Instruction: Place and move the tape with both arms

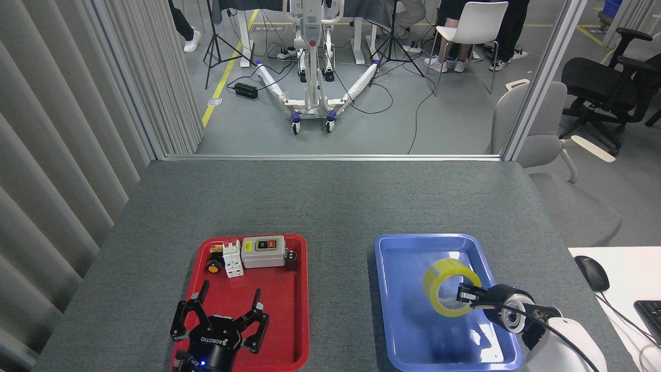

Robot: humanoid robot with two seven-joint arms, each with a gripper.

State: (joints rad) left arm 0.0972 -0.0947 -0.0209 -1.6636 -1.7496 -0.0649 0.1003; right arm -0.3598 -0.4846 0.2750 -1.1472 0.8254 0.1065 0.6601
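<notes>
Two claws sit at the near edge of our view. Our left claw [221,330] is over the near part of the red tray [299,320], its black fingers [256,301] spread wide and pointing away from us, with nothing between them. Our right claw [467,298] reaches in from the lower right over the blue tray [392,310], its fingers closed on the near right rim of the tape [449,287]. The roll stands on edge with its open core turned toward the claw, and at least one finger runs into that core. It hangs to the left of the claw and slightly beyond it, over the middle of the blue tray; we cannot tell whether its lower edge touches the tray floor.

Further out, at the far end of the red tray, lie a grey switch box [264,251], a white breaker [232,258] just to its left, a small orange-capped part [212,267] and a small dark part [292,257]. Both trays rest on the grey table [330,201]. To the right, a mouse [591,272] lies on a white desk [627,279]. Beyond the table, a white wheeled stand [311,98] is on the floor, and a white chair [475,26] stands at the back.
</notes>
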